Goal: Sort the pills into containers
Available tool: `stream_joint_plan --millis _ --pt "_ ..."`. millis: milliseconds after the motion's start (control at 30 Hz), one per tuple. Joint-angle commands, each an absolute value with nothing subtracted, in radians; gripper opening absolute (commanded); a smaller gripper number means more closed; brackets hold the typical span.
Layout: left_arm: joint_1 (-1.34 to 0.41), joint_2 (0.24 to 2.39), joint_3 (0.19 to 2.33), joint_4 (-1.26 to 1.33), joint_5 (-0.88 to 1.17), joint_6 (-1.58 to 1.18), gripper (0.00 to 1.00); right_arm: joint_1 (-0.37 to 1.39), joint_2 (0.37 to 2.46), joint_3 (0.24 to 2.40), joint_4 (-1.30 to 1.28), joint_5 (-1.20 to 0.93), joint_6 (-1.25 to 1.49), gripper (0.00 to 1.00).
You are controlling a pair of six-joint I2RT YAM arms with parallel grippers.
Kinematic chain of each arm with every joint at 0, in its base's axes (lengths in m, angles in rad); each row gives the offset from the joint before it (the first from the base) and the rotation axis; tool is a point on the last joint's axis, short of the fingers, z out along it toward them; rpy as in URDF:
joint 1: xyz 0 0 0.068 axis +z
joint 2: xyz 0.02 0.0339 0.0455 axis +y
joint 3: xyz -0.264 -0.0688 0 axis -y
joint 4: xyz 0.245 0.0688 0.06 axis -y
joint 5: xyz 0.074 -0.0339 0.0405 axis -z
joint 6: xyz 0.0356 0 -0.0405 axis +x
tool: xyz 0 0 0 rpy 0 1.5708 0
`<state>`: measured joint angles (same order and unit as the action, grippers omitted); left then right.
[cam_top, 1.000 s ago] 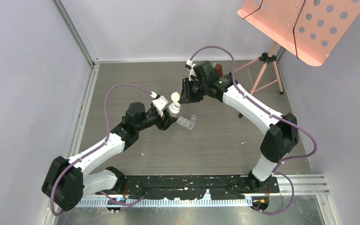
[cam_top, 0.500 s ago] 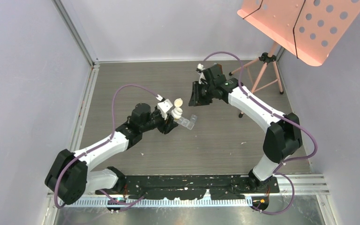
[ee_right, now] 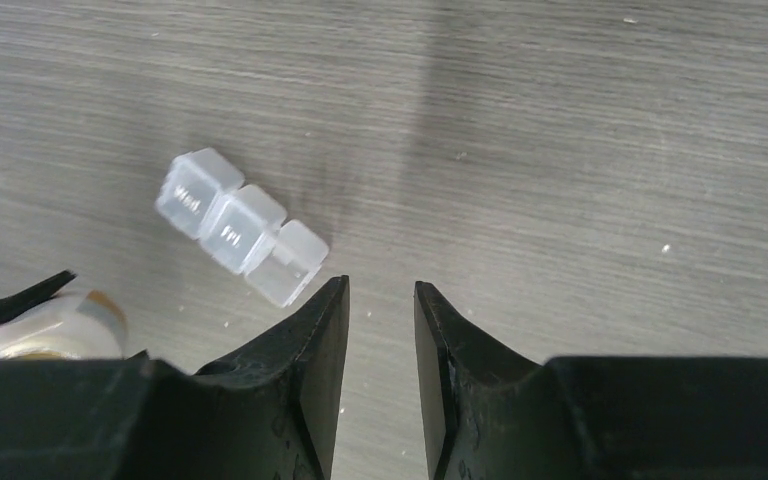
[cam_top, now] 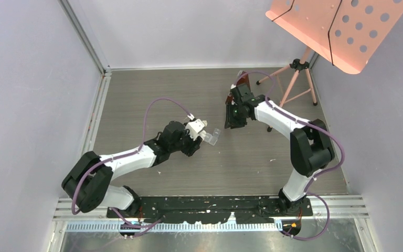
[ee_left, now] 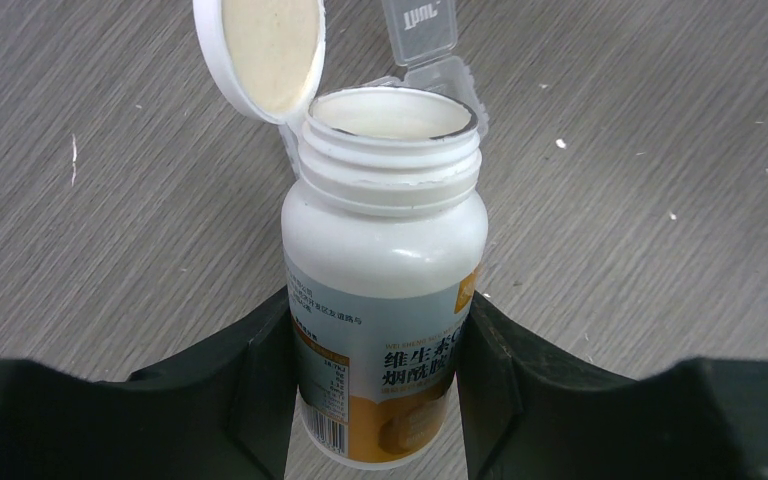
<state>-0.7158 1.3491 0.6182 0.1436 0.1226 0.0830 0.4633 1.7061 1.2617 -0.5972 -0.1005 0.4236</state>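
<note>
Jaws of the left gripper (ee_left: 378, 320) clamp the pill bottle (ee_left: 385, 230) at its label, cap (ee_left: 265, 50) flipped open, mouth beside the clear pill box (ee_right: 240, 228). No pills show. Beyond, the right gripper (ee_right: 380, 300) hovers empty, jaws slightly parted. Box looks light and skiddy: pinch its long sides.

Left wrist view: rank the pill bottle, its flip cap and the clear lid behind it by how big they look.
1. pill bottle
2. flip cap
3. clear lid
The clear lid lies farther from the camera and is cut off by the frame's top edge, so its true size against the flip cap is unsure.
</note>
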Motion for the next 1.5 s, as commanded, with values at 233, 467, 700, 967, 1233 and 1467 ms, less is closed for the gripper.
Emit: stream_joint_plan --millis 233,467,700,967,1233,1467 --pt "-0.741 1.401 0.672 0.184 0.006 0.099 0.0 0.471 1.849 1.242 -0.437 -0.104 0.397 0.37" --pt "-0.749 1.422 0.677 0.189 -0.027 0.12 0.0 0.5 1.852 1.194 -0.383 -0.15 0.417 0.36" --pt "-0.75 1.422 0.653 0.206 -0.03 0.143 0.0 0.551 1.81 1.099 -0.334 -0.157 0.47 0.35" --pt "-0.753 1.422 0.624 0.216 -0.037 0.209 0.0 0.575 1.764 1.032 -0.278 -0.17 0.514 0.34" --pt "-0.774 1.42 0.609 0.199 -0.043 0.253 0.0 0.556 1.736 1.0 -0.338 -0.13 0.636 0.33" --pt "-0.816 1.444 0.626 0.173 -0.089 0.256 0.0 0.526 1.704 0.955 -0.376 -0.047 0.615 0.33"
